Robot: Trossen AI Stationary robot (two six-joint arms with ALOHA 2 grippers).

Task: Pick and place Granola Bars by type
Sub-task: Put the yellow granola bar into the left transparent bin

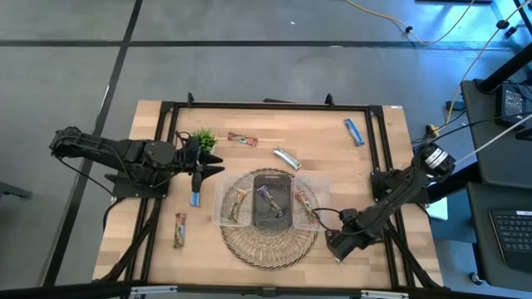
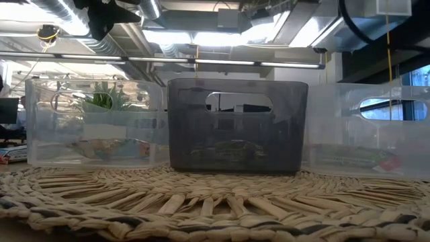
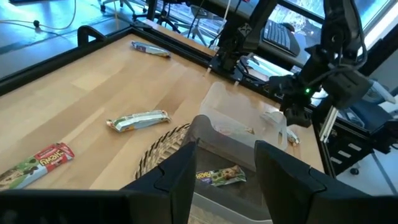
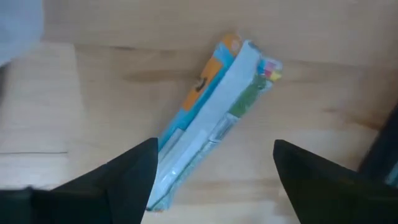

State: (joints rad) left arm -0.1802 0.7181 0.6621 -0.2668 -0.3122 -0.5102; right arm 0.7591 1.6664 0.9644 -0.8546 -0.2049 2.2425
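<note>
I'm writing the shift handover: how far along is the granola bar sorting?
Done: three bars lie in the tray, one per compartment. In hand: nothing is gripped. The right gripper is open over a blue-wrapped bar on the table, and the left gripper is open beside the plant. Left: the red-brown bar, silver bar, far blue bar, near blue bar and front-left bar.

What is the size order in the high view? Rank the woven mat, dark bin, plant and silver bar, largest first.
1. Mat, clearly the largest.
2. Dark bin.
3. Plant and silver bar: they look about the same length, with the plant wider, so these two are not ranked.
</note>
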